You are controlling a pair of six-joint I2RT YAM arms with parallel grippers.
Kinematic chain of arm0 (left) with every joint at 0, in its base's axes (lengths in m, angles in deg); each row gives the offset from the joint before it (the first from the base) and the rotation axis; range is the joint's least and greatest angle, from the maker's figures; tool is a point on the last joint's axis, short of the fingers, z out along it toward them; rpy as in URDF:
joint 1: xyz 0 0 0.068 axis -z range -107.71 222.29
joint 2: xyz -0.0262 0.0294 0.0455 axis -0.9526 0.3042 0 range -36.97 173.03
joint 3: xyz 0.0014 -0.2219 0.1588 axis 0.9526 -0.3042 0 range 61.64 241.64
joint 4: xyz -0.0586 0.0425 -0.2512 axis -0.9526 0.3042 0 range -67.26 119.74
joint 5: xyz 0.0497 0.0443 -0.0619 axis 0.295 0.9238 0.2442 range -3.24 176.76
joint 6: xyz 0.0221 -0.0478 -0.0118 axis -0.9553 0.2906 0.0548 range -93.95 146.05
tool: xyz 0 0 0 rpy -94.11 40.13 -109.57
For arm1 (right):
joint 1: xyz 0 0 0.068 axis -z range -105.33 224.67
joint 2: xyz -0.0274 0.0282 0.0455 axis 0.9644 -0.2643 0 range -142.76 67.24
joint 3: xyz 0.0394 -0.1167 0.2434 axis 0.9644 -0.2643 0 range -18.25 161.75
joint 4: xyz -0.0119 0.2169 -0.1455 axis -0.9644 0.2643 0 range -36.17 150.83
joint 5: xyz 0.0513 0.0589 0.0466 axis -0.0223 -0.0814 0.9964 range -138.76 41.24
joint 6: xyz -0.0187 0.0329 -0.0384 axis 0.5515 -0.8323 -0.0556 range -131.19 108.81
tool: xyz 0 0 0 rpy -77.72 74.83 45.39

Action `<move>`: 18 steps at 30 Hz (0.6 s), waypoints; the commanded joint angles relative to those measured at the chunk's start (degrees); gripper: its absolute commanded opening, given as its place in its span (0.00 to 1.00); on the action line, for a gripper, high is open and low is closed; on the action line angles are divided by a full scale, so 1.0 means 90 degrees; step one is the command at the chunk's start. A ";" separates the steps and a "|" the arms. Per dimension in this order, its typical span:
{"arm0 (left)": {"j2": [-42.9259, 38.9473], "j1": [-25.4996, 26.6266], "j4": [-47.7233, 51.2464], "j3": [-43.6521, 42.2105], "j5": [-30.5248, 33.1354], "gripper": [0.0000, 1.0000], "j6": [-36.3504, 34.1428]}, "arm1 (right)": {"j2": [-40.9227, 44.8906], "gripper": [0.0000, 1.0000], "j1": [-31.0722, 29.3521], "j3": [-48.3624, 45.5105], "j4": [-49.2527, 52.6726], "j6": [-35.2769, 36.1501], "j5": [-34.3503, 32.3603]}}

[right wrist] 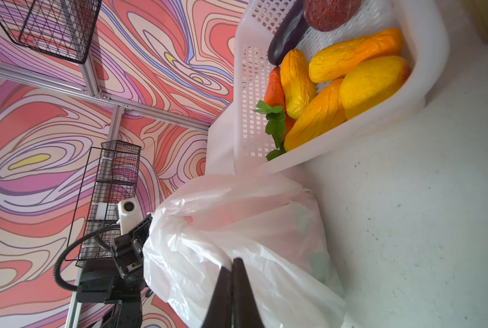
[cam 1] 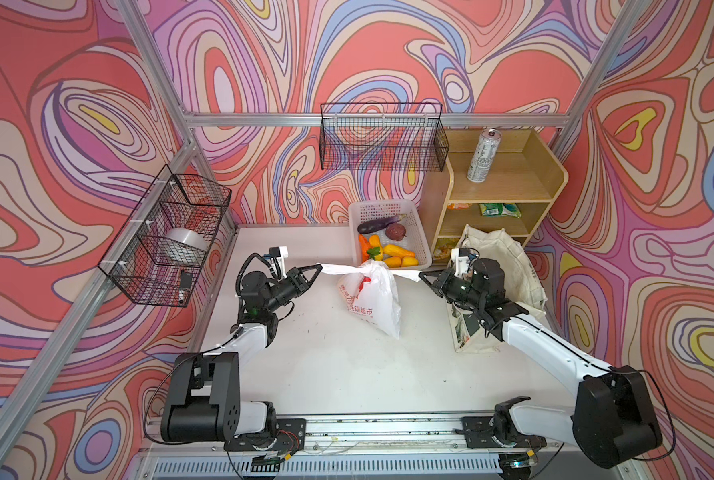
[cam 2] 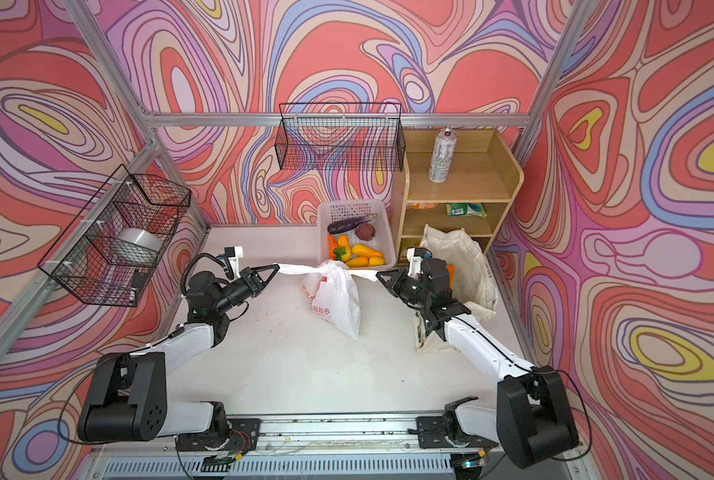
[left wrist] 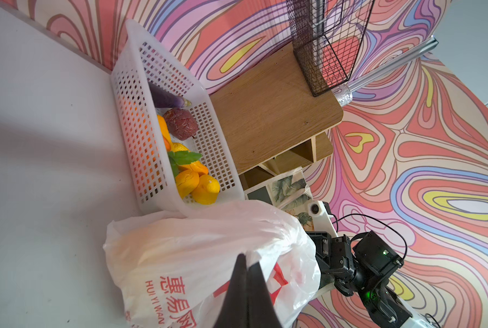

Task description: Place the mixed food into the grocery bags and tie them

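Observation:
The white plastic grocery bag (cam 1: 372, 299) (cam 2: 332, 299) with red letters stands bulging mid-table. Its two handles are stretched sideways and taut. My left gripper (cam 1: 320, 266) (left wrist: 245, 258) is shut on the left handle. The right gripper (cam 1: 421, 275) (right wrist: 233, 261) is shut on the other handle. The cream canvas tote (cam 1: 509, 257) slumps behind my right arm. A purple eggplant (cam 1: 378, 225), an orange carrot (cam 1: 363, 245) and long yellow vegetables (cam 1: 397, 250) lie in the white lattice basket (cam 1: 382, 204). A silver can (cam 1: 482, 156) stands on the shelf top, and a green snack packet (cam 1: 500, 210) lies one level down.
The wooden shelf unit (cam 1: 509, 183) fills the back right corner, with the lattice basket beside it. A black wire basket (cam 1: 382, 137) hangs on the back wall. Another wire basket (cam 1: 168, 237) on the left wall holds a tape roll.

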 commanded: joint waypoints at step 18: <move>0.0028 -0.1228 -0.0419 -0.0482 0.1660 0.00 -0.0117 | -0.0292 0.00 0.1033 -0.0118 -0.0250 -0.0088 -0.1134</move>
